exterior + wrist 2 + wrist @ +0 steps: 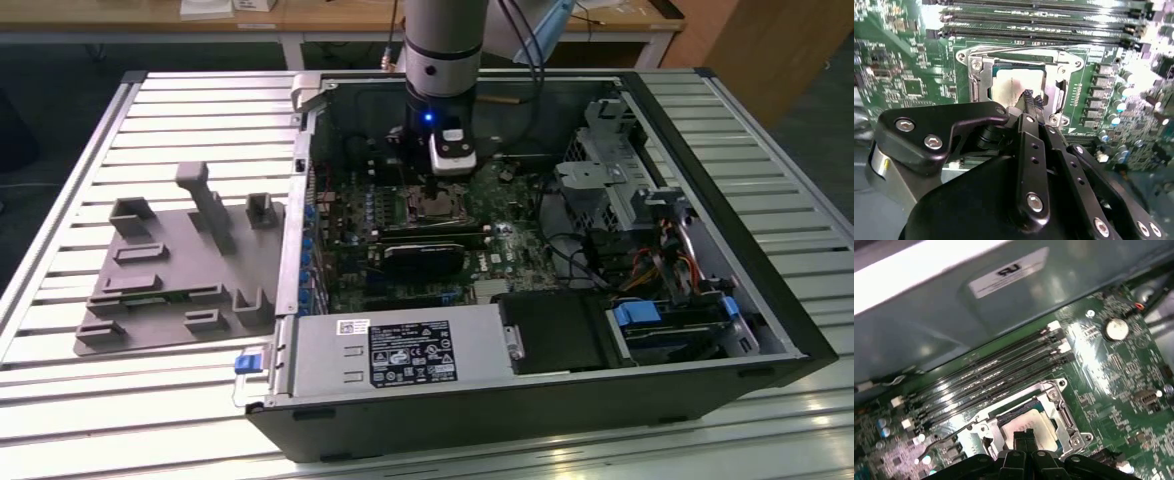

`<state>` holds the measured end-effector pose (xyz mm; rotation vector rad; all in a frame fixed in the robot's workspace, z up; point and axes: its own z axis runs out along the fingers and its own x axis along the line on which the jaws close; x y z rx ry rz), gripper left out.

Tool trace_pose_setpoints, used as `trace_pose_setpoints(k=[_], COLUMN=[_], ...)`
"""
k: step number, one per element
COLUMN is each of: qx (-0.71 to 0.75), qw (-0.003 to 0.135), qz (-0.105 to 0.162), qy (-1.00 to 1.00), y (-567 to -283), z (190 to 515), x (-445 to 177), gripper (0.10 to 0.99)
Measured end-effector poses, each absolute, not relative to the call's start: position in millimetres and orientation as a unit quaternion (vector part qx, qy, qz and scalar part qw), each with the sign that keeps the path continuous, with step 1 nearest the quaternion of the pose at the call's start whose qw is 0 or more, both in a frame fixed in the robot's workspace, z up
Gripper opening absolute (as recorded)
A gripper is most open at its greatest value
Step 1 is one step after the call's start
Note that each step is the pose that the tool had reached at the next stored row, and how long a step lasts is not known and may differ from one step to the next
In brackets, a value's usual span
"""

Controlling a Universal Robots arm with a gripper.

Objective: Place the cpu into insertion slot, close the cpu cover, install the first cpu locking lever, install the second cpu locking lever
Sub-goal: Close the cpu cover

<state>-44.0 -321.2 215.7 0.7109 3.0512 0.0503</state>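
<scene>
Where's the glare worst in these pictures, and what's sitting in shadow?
First wrist view: white glare washes the metal panel and streaks the memory slots. Second wrist view: the motherboard blows out white in patches, and the black hand darkens the board beneath it. Exterior view: the table slats gleam while the computer case is dim inside.

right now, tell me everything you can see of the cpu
The cpu is a small flat square chip with a pale silver-grey, faintly glossy metal top. It lies flat, level with the green motherboard, inside the silvery cpu cover, whose square window leaves its top bare. In both wrist views the claw, tips together, hangs over one edge and hides part of it. Whether it touches the chip cannot be told.
</scene>
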Motion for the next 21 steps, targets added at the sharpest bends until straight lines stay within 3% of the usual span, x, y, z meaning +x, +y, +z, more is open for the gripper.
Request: trace_pose_setpoints(k=[21], qx=[0.047], qw=[0.005], qz=[0.017], qy=[0.999], y=[-321.4], z=[215.0], x=[-44.0], gripper=[0.102])
